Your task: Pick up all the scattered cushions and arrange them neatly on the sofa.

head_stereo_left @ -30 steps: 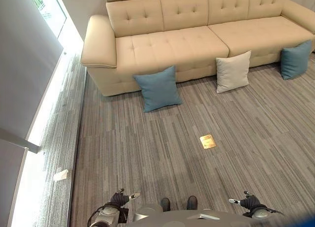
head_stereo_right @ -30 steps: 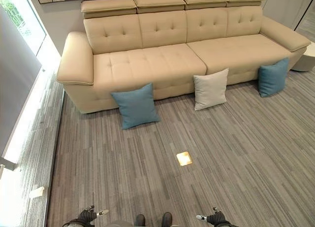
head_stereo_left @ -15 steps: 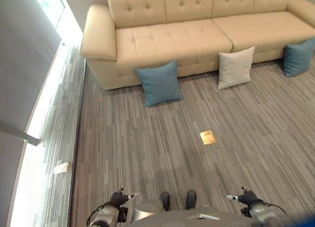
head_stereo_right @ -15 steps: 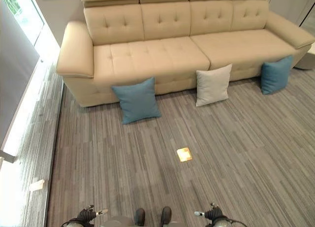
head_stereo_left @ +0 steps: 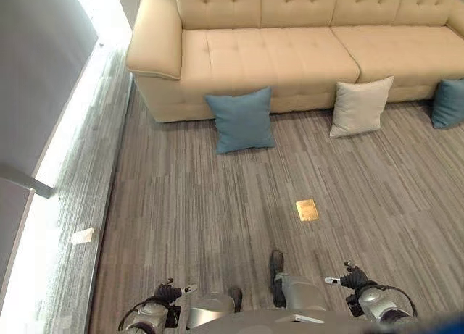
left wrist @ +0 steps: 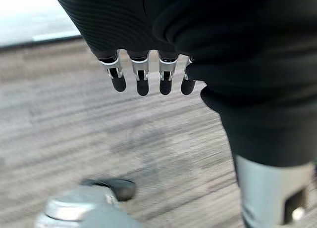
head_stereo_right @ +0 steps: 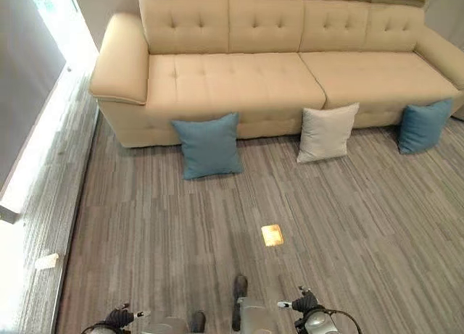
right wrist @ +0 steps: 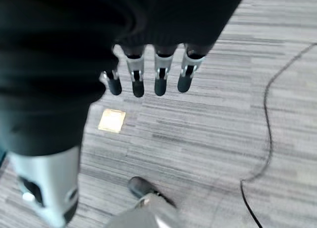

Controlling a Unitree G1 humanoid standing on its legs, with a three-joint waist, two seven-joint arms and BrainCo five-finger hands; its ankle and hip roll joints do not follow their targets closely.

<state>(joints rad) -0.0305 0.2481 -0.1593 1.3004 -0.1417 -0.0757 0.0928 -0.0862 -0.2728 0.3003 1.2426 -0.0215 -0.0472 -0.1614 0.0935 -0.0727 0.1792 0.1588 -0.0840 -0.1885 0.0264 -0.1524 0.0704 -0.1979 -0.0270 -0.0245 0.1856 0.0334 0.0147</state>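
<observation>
Cushions, blue [head_stereo_right: 209,146], cream [head_stereo_right: 326,133], blue [head_stereo_right: 422,126], leaning against sofa [head_stereo_right: 239,73], seemingly touching.

I get bright daylight glare from the window strip [head_stereo_left: 43,225] on the left; my left wrist view is motion-blurred.

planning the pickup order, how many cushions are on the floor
3, all propped against the sofa front: a blue cushion at the robot's left, a beige cushion in the middle, another blue cushion at the right.
</observation>
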